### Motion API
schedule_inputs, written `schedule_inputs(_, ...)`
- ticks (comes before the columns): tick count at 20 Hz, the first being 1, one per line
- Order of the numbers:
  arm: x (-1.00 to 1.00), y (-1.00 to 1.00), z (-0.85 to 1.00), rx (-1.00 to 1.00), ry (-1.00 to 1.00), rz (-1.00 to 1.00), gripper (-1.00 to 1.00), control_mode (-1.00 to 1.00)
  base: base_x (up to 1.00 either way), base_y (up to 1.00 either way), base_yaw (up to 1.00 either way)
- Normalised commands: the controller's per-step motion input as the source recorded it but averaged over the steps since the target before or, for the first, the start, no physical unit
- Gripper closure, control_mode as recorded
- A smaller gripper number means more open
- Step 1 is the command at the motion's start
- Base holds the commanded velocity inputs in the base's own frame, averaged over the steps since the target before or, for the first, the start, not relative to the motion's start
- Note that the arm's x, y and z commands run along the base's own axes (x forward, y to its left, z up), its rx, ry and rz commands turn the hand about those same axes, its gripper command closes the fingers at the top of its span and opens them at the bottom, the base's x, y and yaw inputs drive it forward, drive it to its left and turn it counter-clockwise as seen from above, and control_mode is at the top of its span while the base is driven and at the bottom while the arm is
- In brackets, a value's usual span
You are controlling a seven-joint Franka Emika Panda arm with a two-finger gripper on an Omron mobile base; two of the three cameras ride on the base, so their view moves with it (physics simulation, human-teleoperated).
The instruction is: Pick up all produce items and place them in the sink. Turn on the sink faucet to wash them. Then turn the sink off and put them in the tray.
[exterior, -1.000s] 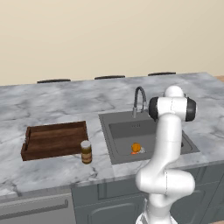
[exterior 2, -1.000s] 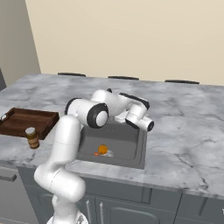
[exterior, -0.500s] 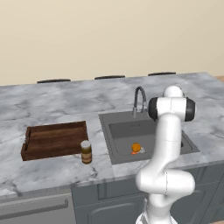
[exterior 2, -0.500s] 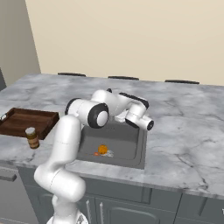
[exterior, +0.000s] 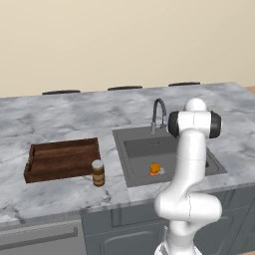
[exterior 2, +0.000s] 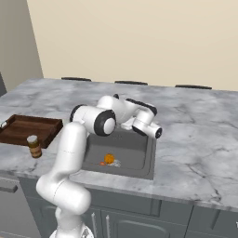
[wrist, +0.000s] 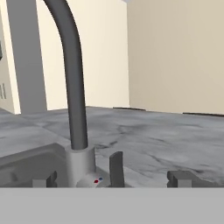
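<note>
- Gripper (wrist: pixel 113 178) open, its tips wide apart, at lower centre of the hand view, close before the faucet (wrist: pixel 72 87).
- Fruit (exterior: pixel 155 168) lies in the sink (exterior: pixel 134 172), centre of the left base view.

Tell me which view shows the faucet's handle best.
The hand view: the faucet stands close up, its dark handle lever upright beside the silvery base with red and blue marks. In the left base view the faucet is small, its handle too small to tell. In the right base view the arm covers it.
</note>
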Motion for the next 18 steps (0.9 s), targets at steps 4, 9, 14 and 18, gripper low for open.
schedule_inputs(4, 0.1, 0.11, -0.03, 0.0, 0.0, 0.0, -1.0, -1.0, 0.0, 0.0, 0.0)
schedule_inputs(9, 0.1, 0.06, -0.05, 0.0, 0.0, 0.0, -1.0, -1.0, 0.0, 0.0, 0.0)
schedule_inputs(14, 0.11, 0.11, -0.05, 0.0, 0.0, 0.0, -1.0, -1.0, 0.0, 0.0, 0.0)
schedule_inputs(18, 0.07, 0.04, -0.05, 0.0, 0.0, 0.0, -1.0, -1.0, 0.0, 0.0, 0.0)
